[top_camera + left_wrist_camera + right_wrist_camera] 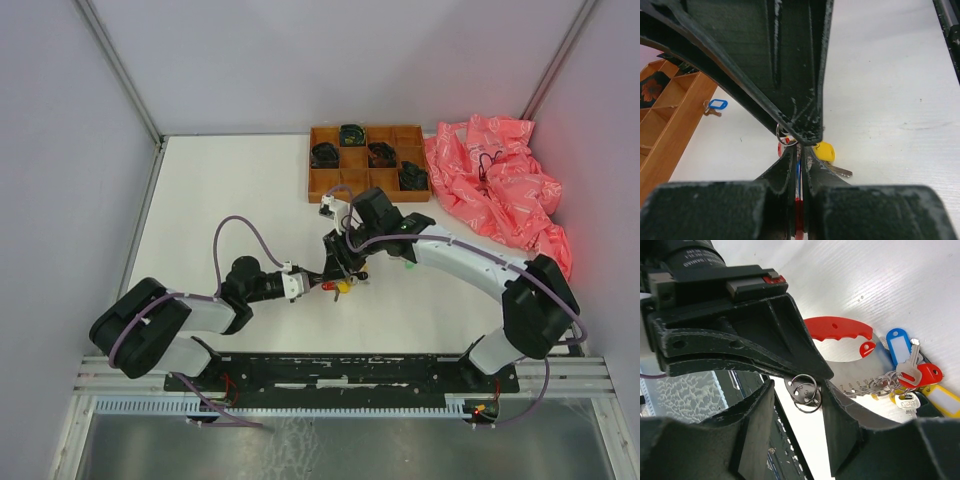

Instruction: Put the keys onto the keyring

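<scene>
Black plastic left pincer is clenched on the thin edge of a curved red strap with a silvery metal blade. The black right pincer meets it tip to tip. Its fingers stand on either side of the thin silvery wire keyring, very close to it; whether they pinch the wire cannot be told. Beyond the ring hang small silvery keys with blue, red and yellow plastic tags, bunched by the strap above the white tabletop. One loose silvery key with a blue tag lies well apart, just beside the brown wooden compartment tray.

Probable hazards:

1. Ring escape. The wire is thin and round, so a slight twist of either arm may roll it out from between the right fingers.
2. Tip collision. Both pincers work nose to nose, and any closing correction may drive one into the other.
3. Strap pivot. The left grip bears on a narrow edge, so the weight of the bunch may swing the strap and shift the ring.
4. Release to fetch the loose key. Letting go may drop the ring flat, where it is hard to regrasp.
</scene>
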You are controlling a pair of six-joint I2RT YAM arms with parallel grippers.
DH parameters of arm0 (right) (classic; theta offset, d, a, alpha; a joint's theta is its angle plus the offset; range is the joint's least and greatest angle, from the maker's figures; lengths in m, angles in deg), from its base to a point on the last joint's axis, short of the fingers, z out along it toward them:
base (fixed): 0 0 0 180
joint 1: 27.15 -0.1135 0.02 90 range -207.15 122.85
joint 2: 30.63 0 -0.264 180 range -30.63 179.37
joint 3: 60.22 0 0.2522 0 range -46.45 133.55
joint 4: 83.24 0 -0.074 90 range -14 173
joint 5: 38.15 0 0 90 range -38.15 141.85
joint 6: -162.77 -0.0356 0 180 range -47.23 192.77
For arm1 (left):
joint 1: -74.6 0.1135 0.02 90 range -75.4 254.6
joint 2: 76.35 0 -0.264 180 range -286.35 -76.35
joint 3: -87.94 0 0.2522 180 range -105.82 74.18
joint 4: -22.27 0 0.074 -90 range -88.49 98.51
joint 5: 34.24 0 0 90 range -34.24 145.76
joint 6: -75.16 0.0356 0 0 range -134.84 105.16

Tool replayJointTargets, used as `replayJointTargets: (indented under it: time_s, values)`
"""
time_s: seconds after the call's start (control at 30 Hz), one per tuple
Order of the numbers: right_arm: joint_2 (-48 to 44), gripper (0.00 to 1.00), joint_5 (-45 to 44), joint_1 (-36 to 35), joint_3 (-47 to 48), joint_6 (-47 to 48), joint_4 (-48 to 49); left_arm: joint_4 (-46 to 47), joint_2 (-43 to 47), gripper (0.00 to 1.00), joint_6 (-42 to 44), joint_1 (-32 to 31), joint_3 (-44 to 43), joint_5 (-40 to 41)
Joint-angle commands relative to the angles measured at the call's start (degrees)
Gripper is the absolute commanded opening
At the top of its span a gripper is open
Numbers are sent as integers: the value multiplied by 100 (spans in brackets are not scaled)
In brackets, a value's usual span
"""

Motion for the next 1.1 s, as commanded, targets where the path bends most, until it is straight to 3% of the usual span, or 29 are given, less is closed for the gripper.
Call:
replayJointTargets:
  time_s: [0.0, 0.33, 0.57, 0.8, 1.07]
  values:
    - [-417, 48, 442, -41, 222, -2, 231, 130, -60, 3, 247, -5, 34, 39]
    - [-384, 40, 374, -41, 240, -97, 202, 49, -13, 3, 230, -5, 14, 4]
    - [-249, 36, -316, -45, 302, -109, -100, 42, 42, 4, 222, -5, 34, -3]
    - [-556, 44, -495, 2, 279, 2, 3, 87, 48, 4, 239, -5, 68, -45]
    - [-89, 48, 415, 186, 632, 277, 81, 80, 90, 4, 255, -5, 52, -196]
